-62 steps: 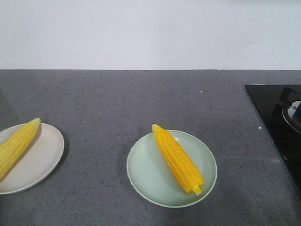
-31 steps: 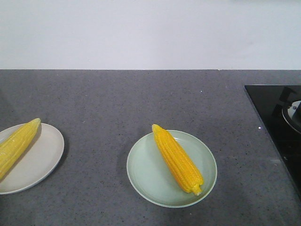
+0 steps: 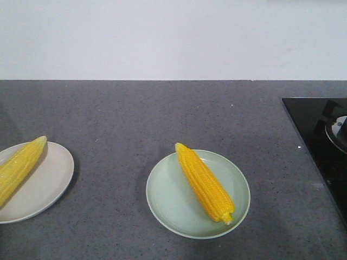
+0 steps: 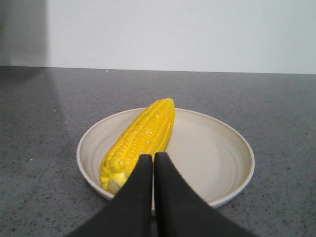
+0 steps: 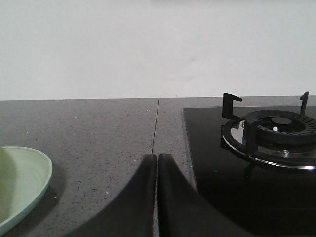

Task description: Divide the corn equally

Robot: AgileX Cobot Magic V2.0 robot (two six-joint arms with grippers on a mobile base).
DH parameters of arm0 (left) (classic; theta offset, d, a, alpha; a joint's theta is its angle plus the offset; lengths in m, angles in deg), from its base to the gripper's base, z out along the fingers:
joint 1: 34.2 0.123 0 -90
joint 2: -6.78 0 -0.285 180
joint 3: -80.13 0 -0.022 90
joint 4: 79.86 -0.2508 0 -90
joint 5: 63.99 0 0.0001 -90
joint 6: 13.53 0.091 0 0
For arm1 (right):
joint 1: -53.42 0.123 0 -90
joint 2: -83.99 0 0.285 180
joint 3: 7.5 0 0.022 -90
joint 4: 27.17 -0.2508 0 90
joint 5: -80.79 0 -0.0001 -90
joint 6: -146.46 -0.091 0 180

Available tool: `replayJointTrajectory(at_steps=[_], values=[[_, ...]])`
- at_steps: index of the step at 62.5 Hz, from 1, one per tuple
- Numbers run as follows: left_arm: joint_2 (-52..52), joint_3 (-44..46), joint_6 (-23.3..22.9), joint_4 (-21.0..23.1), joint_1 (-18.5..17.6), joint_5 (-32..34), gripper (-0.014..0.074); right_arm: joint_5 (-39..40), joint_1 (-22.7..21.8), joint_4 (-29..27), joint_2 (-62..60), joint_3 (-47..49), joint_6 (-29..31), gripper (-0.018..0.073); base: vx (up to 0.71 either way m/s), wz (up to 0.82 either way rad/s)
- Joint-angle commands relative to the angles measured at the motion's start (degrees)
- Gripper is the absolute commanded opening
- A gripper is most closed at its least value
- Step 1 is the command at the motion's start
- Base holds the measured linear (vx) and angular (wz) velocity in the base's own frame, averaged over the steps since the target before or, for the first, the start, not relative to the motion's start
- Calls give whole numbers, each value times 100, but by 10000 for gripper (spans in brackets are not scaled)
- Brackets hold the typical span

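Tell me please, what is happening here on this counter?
Nothing is being handled right now. One corn cob lies on the pale green plate, and another corn cob lies on the beige plate, so the corn looks evenly shared. The left gripper hovers near the beige plate with jaws closed and empty. The right gripper is closed too, beside the gas stove.

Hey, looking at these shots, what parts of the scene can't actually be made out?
- Left corn: lower end cut off by the front view's left edge.
- Beige plate: left part cut off there too.
- Stove: mostly beyond the front view's right edge.
- Green plate: only a rim sliver in the right wrist view; its corn is out of frame there.
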Motion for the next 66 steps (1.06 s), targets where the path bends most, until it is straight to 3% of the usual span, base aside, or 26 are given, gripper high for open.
replayJointTrajectory(at_steps=[1,66], values=[[-91,-84,-34,17,-35,382,-8,457,-44,59,-22,-67,15,-3,0,0],[-92,-84,-34,17,-35,382,-6,457,-44,59,-22,-67,15,-3,0,0]])
